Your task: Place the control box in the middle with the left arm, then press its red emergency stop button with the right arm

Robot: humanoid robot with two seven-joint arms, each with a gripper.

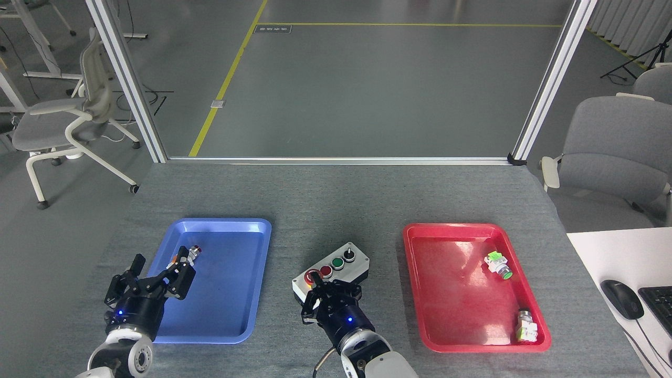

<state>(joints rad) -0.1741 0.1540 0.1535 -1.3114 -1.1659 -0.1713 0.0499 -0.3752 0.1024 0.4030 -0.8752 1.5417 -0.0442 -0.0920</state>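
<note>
Blue tray point(247, 283) left, red tray point(420, 294) right of my right hand point(331, 299), fingers closed, empty; control box point(353, 268) just beyond, touching fingertips.

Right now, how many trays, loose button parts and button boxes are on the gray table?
Trays: 2, a blue tray and a red tray.
Loose button parts: 3, one red-tipped, one green-tipped, one by the red tray's near corner.
Control box: 1.
Total: 6.
</note>
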